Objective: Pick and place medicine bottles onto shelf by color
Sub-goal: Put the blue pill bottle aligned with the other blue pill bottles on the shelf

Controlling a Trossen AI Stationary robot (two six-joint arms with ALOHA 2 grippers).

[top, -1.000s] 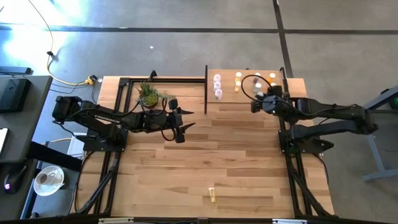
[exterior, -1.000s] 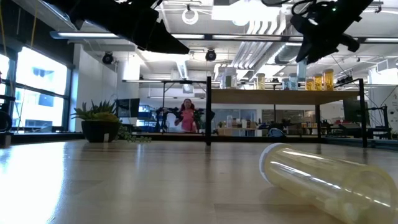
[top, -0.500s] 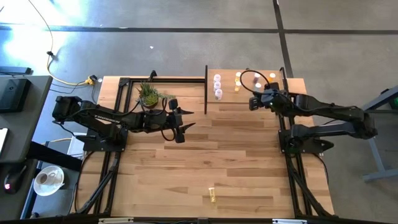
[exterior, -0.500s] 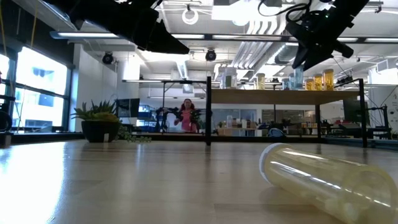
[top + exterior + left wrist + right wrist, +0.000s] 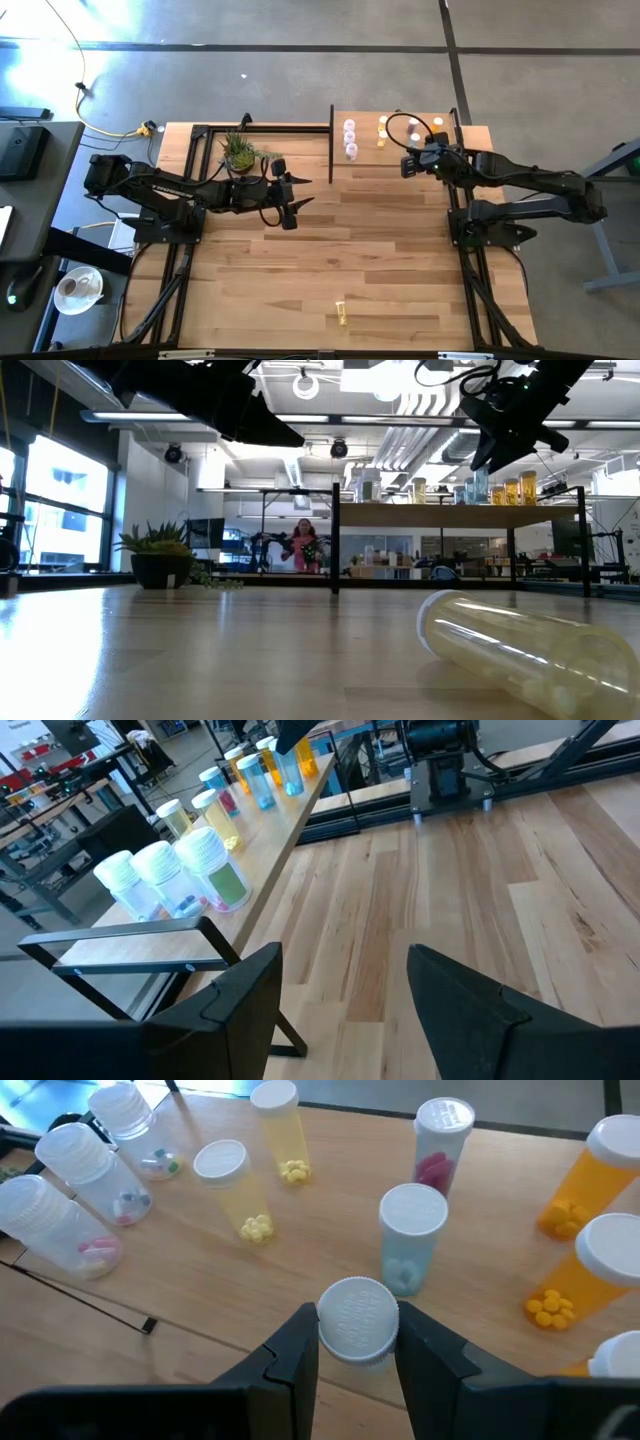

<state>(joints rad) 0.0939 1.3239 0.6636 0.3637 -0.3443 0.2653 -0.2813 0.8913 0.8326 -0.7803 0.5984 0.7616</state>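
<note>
- Right pincer (image 5: 357, 1370) clamped on a white-capped pale bottle (image 5: 357, 1325), above the near edge of the pale wooden shelf (image 5: 368, 170), just beside a standing pale blue bottle (image 5: 410, 1238).
- Risk, as I judge it: lowering too close could topple that blue neighbour or the purplish bottle (image 5: 439, 1146) beyond; orange bottles (image 5: 590, 1270) stand to one side.
- Left pincer (image 5: 288, 212) hangs with fingers apart over mid table (image 5: 380, 270).
- One yellow bottle (image 5: 342, 315) lies on the table, well apart from both pincers.
</note>
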